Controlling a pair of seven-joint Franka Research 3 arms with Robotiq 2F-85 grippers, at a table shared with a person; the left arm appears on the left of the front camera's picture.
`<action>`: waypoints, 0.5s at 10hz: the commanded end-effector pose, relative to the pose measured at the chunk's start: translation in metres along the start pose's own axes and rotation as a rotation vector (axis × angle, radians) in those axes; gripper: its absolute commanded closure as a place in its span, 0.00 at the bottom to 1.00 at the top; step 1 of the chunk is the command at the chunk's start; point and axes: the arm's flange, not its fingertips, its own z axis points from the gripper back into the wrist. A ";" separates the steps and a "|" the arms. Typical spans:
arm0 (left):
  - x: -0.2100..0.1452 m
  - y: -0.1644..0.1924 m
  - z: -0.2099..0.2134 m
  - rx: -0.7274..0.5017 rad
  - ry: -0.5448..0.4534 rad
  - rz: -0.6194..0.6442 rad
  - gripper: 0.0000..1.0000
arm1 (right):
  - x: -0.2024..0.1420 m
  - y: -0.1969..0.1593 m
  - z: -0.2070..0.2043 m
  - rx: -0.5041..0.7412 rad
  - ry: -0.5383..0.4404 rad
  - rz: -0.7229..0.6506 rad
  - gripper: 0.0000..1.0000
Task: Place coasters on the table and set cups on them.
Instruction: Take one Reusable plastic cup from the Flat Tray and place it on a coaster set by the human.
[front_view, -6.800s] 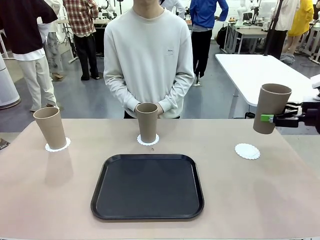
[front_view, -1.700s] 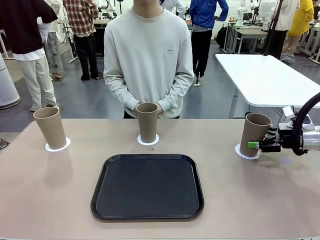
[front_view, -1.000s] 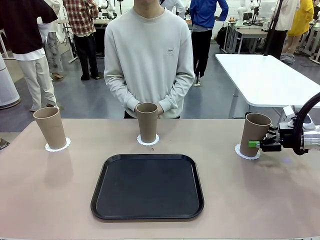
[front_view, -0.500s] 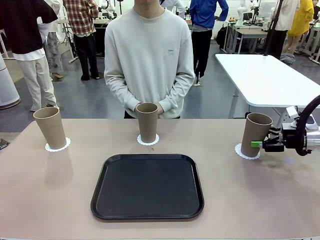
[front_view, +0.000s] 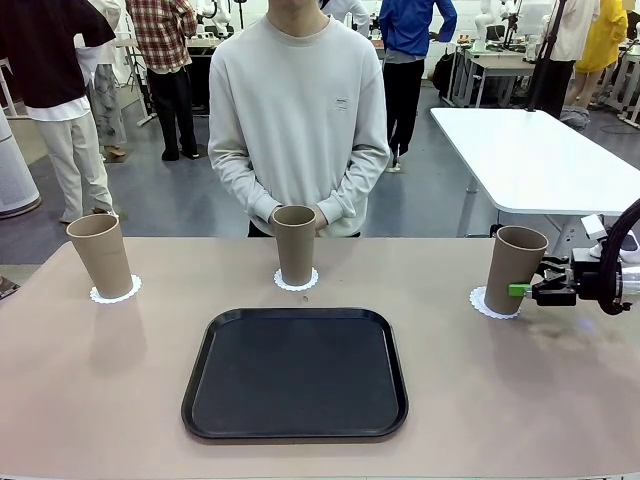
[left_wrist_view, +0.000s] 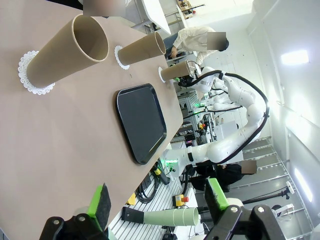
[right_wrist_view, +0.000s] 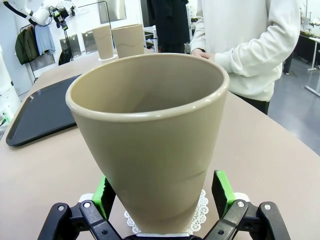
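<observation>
Three tan cups stand on white lacy coasters along the far side of the table (front_view: 90, 400): a left cup (front_view: 100, 255) on its coaster (front_view: 117, 294), a middle cup (front_view: 294, 243) on its coaster (front_view: 296, 283), and a right cup (front_view: 515, 268) on its coaster (front_view: 480, 303). My right gripper (front_view: 527, 290) is open and level at the right cup's right side. In the right wrist view that cup (right_wrist_view: 150, 130) rises between the green pads (right_wrist_view: 103, 194), with its coaster (right_wrist_view: 201, 207) under it. My left gripper (left_wrist_view: 157, 197) is open and holds nothing.
A black tray (front_view: 295, 372) lies on the near middle of the table. A person (front_view: 298, 120) stands at the far edge with hands clasped just behind the middle cup. A white table (front_view: 530, 155) stands at the back right.
My right gripper has moved down and set the right cup on its coaster. The cup now stands on its coaster. The other cups and the person have not moved.
</observation>
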 end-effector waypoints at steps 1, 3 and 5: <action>0.000 -0.001 0.002 -0.002 -0.006 -0.002 0.00 | -0.002 -0.005 0.004 0.025 0.004 0.010 0.00; 0.000 -0.001 0.002 -0.002 -0.006 -0.002 0.00 | -0.002 -0.004 0.004 0.036 0.007 0.006 0.00; 0.000 -0.001 0.002 -0.002 -0.006 -0.002 0.00 | -0.003 0.000 0.004 0.056 0.009 0.005 0.00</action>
